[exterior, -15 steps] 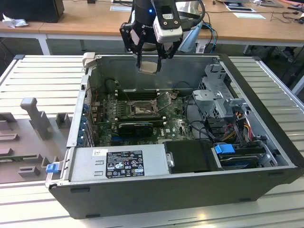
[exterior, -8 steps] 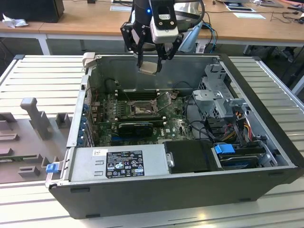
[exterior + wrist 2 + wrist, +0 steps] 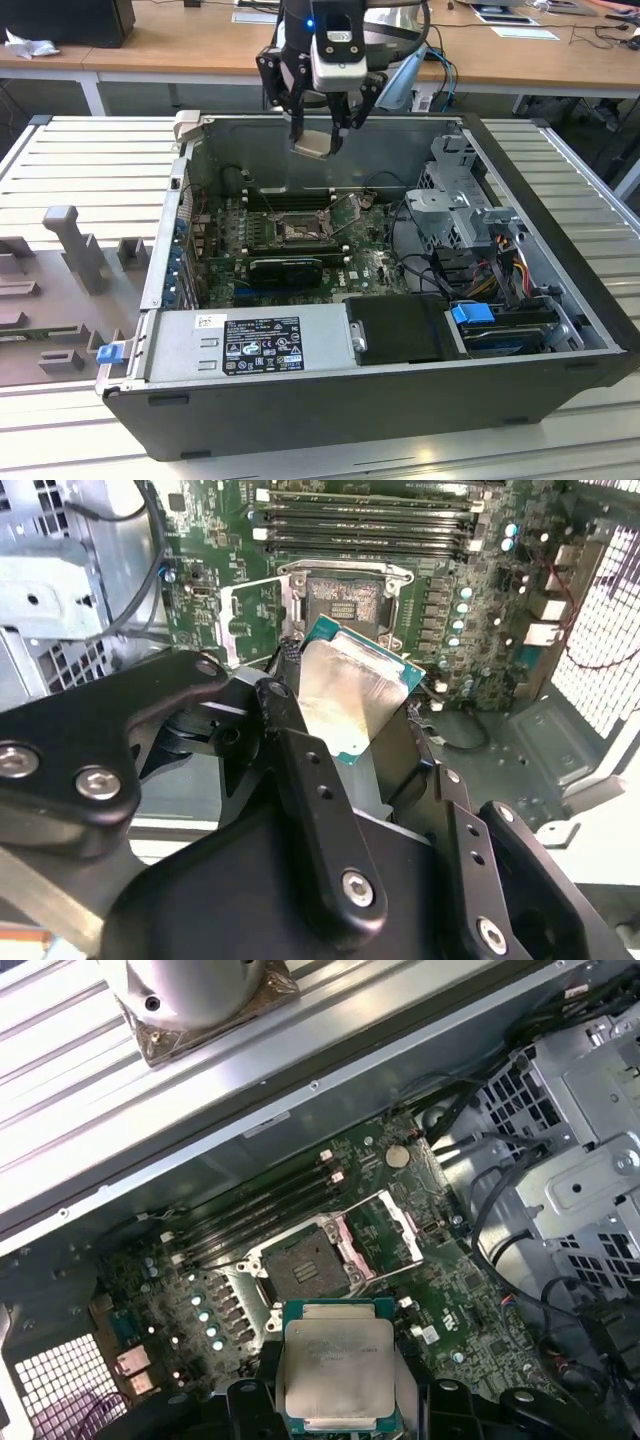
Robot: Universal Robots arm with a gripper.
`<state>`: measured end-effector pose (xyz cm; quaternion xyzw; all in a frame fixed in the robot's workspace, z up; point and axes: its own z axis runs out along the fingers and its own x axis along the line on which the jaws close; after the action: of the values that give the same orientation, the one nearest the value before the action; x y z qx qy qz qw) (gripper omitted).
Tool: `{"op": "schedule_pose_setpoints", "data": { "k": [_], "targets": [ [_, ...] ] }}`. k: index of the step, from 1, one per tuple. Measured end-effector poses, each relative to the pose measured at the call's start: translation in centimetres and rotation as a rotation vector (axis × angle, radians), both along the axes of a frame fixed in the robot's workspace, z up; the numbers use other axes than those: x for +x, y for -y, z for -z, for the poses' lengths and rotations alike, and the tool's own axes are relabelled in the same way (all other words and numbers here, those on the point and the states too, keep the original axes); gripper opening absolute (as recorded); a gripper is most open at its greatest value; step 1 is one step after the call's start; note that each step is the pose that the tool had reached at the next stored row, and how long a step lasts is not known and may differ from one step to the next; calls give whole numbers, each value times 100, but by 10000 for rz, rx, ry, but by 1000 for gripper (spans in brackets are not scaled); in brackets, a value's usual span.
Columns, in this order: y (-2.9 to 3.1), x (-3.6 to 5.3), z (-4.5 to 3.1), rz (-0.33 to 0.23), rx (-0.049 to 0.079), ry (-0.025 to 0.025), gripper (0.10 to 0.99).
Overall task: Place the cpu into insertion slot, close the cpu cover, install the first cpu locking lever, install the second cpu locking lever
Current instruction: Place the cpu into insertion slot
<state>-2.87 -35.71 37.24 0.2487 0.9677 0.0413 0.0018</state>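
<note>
Slatted metal counter [image 3: 80, 150] carries an open PC case [image 3: 330, 420], w/ wooden desks behind. From the exterior view's left: a grey moulded fixture [image 3: 70, 250] sits at the counter's left edge, apart from the case. The power supply [image 3: 250, 345] along the case's near wall has a white sticker + a black label; I can't make out the print. Mid-board, the insertion slot [image 3: 297, 228] lies bare, dark centre showing, w/ the cpu cover [image 3: 400, 1227] swung up beside it, prob. so the chip can drop straight in. No chip in the slot yet. The tool [image 3: 318, 135] hangs by the case's far wall, above and behind the slot. Its fingers are closed on two opposite edges of the cpu [image 3: 316, 148], which is held at a slant w/ its silver top toward the wrist cams. Edge grip likely keeps the contact side untouched. Faint etching on the cpu top in the first wrist view, can't read it. On the right, a drive cage [image 3: 465, 215] and a blue latch [image 3: 472, 312] sit toward the case's right wall.
</note>
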Motion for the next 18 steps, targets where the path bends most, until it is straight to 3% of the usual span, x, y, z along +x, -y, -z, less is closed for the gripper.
{"op": "schedule_pose_setpoints", "data": {
  "k": [7, 18],
  "targets": [
    [0, 0, 8, 1327, -4, -1, 529],
    [0, 0, 13, 2262, -4, -1, 529]
  ]
}}
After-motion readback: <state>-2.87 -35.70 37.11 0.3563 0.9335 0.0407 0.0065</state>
